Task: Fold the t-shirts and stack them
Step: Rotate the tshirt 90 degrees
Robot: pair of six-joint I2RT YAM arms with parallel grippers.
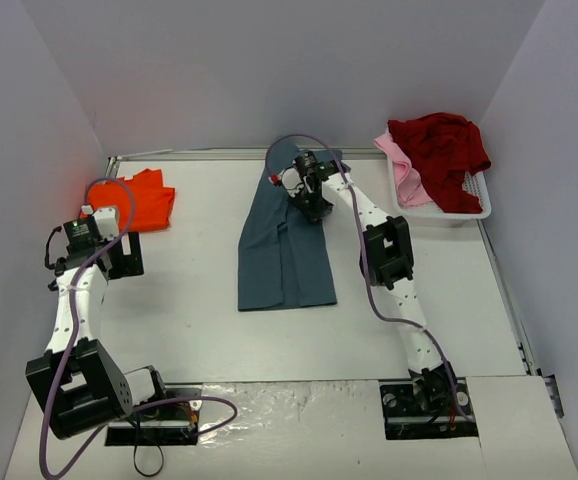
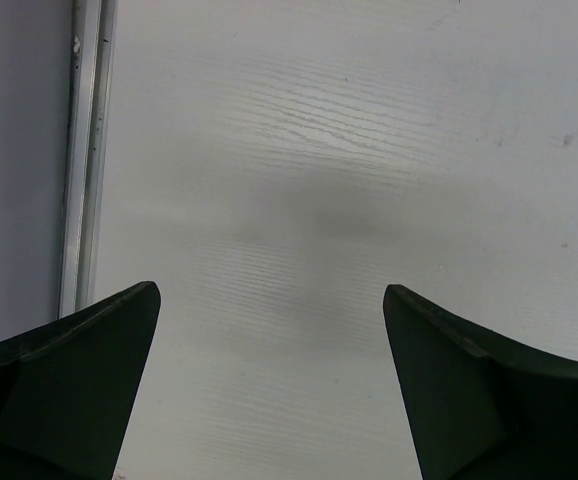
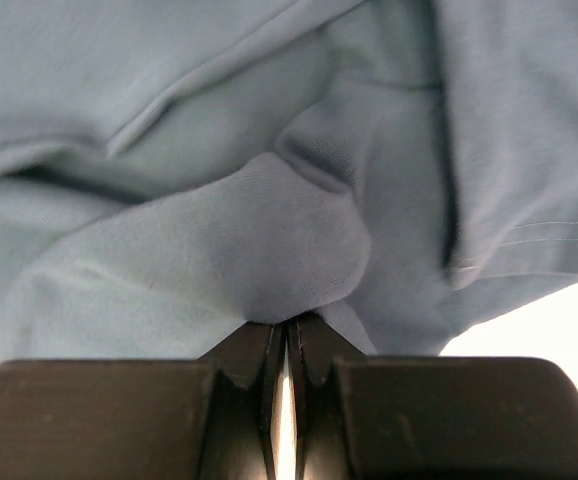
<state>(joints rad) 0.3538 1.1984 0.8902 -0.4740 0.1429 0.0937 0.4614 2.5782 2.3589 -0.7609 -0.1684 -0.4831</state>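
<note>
A slate blue-grey t-shirt (image 1: 284, 250) lies folded lengthwise in the middle of the table. My right gripper (image 1: 312, 207) sits at its far end, shut on a bunched fold of that blue-grey cloth (image 3: 269, 250), which fills the right wrist view above the closed gripper (image 3: 287, 326). A folded bright orange t-shirt (image 1: 146, 199) lies at the back left. Just in front of it my left gripper (image 1: 121, 256) stands open over bare tabletop, with nothing between its fingers (image 2: 69, 390). A dark red t-shirt (image 1: 439, 146) and a pale pink t-shirt (image 1: 405, 172) are heaped in the basket.
The white plastic basket (image 1: 474, 200) stands at the back right corner. A metal rail (image 2: 84, 150) runs along the table's left edge, close to the left gripper. Grey walls enclose the table on three sides.
</note>
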